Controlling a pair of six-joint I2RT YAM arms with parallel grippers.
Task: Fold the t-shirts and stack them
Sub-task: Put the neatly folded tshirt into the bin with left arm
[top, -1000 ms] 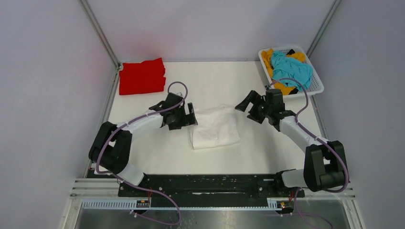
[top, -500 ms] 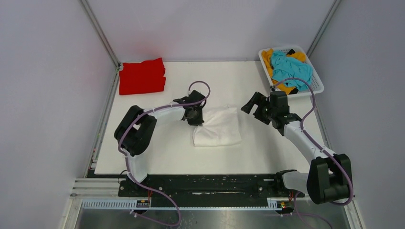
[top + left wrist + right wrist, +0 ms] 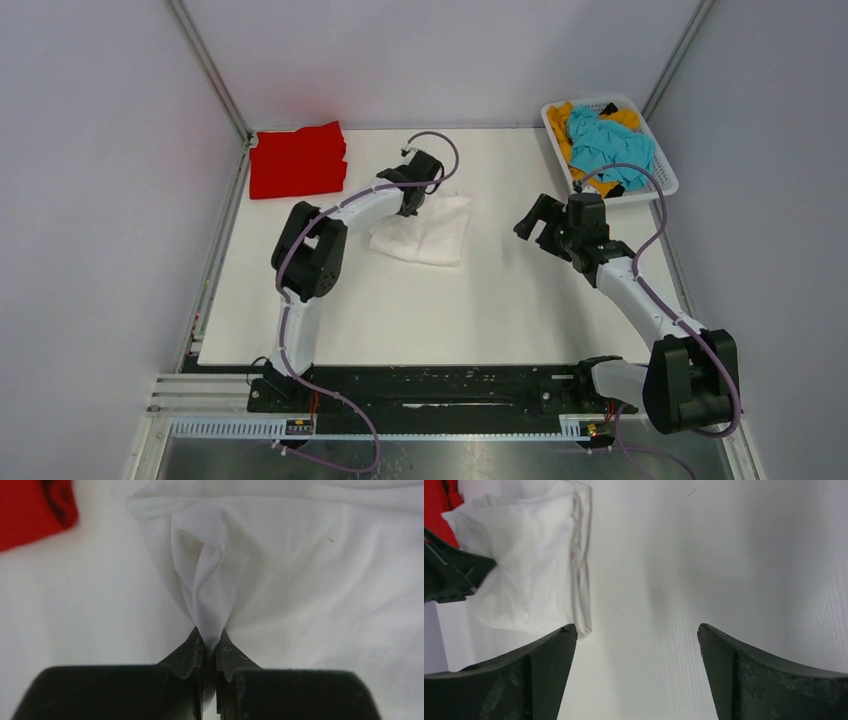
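A folded white t-shirt (image 3: 425,232) lies on the table left of centre. My left gripper (image 3: 416,200) is shut on its far left edge; the wrist view shows a pinched peak of the white t-shirt (image 3: 210,580) between the closed jaws of the left gripper (image 3: 210,642). A folded red t-shirt (image 3: 297,159) rests at the back left corner, its edge also visible as the red t-shirt (image 3: 30,510). Teal (image 3: 610,143) and orange-yellow (image 3: 592,183) t-shirts lie crumpled in the basket. My right gripper (image 3: 541,217) hovers open to the right of the white t-shirt (image 3: 531,575), nothing between the fingers of the right gripper (image 3: 636,632).
A white slotted basket (image 3: 660,183) stands at the back right corner. Grey walls enclose the white table (image 3: 500,300). The left arm stretches far over the table's left half.
My left gripper shut on the white t-shirt's edge and dragged it back and to the left, toward the red t-shirt. The right gripper drifted slightly right, still open.
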